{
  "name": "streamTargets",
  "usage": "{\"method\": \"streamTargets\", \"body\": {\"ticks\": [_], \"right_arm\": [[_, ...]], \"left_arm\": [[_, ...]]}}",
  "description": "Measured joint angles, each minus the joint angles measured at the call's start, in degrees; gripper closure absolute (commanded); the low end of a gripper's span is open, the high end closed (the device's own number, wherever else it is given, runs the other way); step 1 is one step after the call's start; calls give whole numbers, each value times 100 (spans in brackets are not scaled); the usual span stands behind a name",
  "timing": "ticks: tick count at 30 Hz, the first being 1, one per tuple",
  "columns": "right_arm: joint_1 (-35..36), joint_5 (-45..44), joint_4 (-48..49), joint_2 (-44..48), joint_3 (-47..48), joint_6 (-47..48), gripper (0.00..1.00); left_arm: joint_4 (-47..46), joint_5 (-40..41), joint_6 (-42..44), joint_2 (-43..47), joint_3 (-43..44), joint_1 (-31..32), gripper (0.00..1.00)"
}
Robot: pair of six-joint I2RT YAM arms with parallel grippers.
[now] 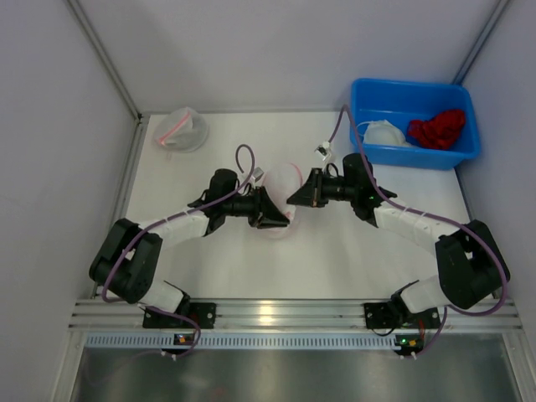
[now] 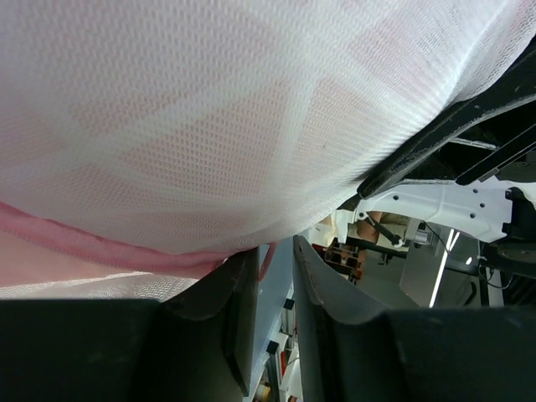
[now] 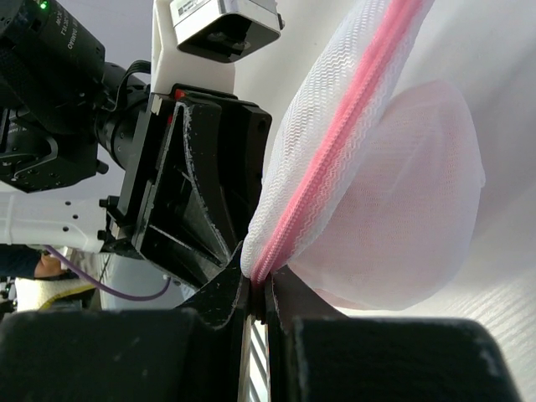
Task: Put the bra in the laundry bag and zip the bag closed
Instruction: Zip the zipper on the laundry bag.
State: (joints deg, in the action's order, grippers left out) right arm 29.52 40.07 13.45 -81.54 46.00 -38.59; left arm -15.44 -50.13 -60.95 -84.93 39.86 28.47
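The white mesh laundry bag [image 1: 282, 179] with a pink zipper [image 3: 339, 142] lies at the table's middle between both grippers. The pale pink bra [image 2: 193, 142] shows through the mesh inside it. My right gripper [image 1: 291, 199] is shut on the bag's zipper end [image 3: 260, 283]. My left gripper [image 1: 283, 219] sits against the bag's near side; in the left wrist view [image 2: 275, 249] its jaws stand narrowly apart under the pink hem, with a thin pink strip in the gap. The left gripper also shows in the right wrist view [image 3: 197, 193], beside the bag.
A blue bin [image 1: 366, 94] stands at the back right with a red garment [image 1: 438, 127] and a white one [image 1: 383, 132] in it. A second clear mesh bag [image 1: 182, 130] lies at the back left corner. Walls close off the left, back and right.
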Motion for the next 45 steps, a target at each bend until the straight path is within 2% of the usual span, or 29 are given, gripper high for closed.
{"method": "streamTargets", "body": {"ticks": [5,8,9,16,25,26,28,29,31,32,33,36,37,38,41,45], "right_arm": [[0,9,20,0,0,46,100],[0,7,7,0,2,111,100],[-2,7,-17,0,17,136,100],[-79,81,-243,-72,256,407,100],[-122,345,-820,-507,710,1051,100],[-122,365,-898,-573,750,1097,81],[-122,372,-1080,-695,857,1187,53],[-127,337,-1163,-750,935,1250,32],[-173,247,-1423,-813,1161,1440,20],[-197,192,-1526,-811,1266,1537,8],[-221,136,-1631,-804,1375,1611,6],[-313,0,-2022,-715,1567,1888,8],[-358,-39,-2210,-647,1587,1963,12],[-402,-59,-2378,-579,1591,2024,20],[-507,-48,-2839,-361,1589,2105,31],[-522,260,-3180,-227,1397,1998,32]], "left_arm": [[-87,-59,-4,0,-2,-20,84],[-116,-116,11,15,-28,-24,94],[-120,-129,22,28,-59,-24,100],[181,-96,365,271,-170,-50,100],[1344,122,1576,586,-175,-151,100],[1429,138,1676,621,-175,-151,100],[1545,153,1816,667,-173,-153,100],[1641,153,1882,671,-164,-153,100],[1827,168,1980,660,-122,-153,100],[1928,179,2033,651,-63,-149,100],[1989,184,2065,629,11,-146,100],[2026,240,2149,527,317,-140,100],[2004,275,2168,522,378,-129,100],[1974,315,2177,520,422,-120,100],[1832,420,2166,516,437,-55,100],[1554,577,2055,487,439,107,100]]}}
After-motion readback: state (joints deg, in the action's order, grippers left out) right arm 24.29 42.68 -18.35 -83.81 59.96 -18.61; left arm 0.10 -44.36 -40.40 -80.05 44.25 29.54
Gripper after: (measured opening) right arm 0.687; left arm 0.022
